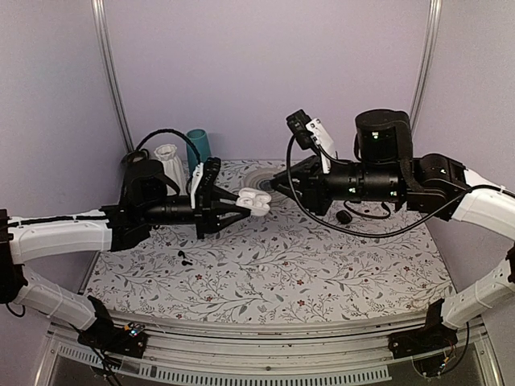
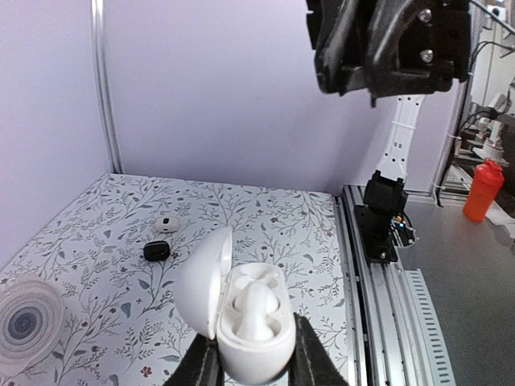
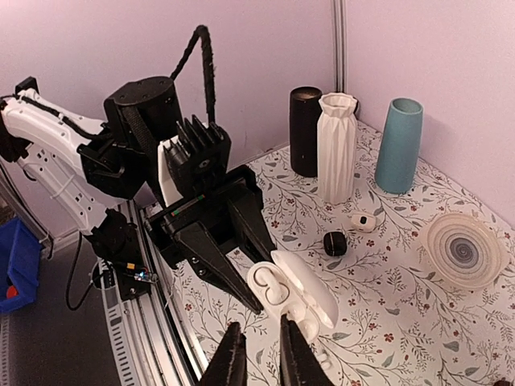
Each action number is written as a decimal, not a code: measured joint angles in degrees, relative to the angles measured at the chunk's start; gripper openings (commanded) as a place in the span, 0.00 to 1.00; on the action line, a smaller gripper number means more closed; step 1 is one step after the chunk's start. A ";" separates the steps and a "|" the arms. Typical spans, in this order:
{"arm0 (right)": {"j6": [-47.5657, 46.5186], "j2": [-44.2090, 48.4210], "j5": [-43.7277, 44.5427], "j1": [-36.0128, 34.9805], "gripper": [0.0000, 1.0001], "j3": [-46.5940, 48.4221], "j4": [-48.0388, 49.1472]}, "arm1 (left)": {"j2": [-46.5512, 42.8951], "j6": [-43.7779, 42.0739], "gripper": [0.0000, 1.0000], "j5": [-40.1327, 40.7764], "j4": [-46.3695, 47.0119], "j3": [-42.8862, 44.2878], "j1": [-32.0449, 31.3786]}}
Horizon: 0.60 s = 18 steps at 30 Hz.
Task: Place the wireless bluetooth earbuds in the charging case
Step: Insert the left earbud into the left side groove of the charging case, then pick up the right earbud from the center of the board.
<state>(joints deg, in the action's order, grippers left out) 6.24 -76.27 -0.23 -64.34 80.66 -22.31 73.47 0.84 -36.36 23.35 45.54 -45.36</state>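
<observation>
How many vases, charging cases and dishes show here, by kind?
Vases: 3 (black vase, white vase, teal vase)
Charging cases: 5 (open white case, two small white cases, two small black cases)
Dishes: 1 (spiral dish)
Total: 9

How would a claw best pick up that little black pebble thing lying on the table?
Probably from straight above, pinching the black pebble across its shorter width: it lies low and rounded on the table, with nothing touching it.
</observation>
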 measured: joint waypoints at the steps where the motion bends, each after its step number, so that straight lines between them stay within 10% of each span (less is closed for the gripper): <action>1: 0.35 0.92 0.02 0.48 0.24 -0.76 0.24 | -0.59 0.31 0.00 1.07 0.28 -0.59 0.31; 18: 8.59 -5.51 3.13 3.78 0.40 -14.91 4.87 | -9.44 5.22 0.00 14.97 2.86 -4.57 7.41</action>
<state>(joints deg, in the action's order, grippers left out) 14.83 -81.78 2.90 -60.55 65.76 -17.43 64.03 6.07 -21.39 26.22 40.97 -37.95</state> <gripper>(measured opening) 0.408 0.232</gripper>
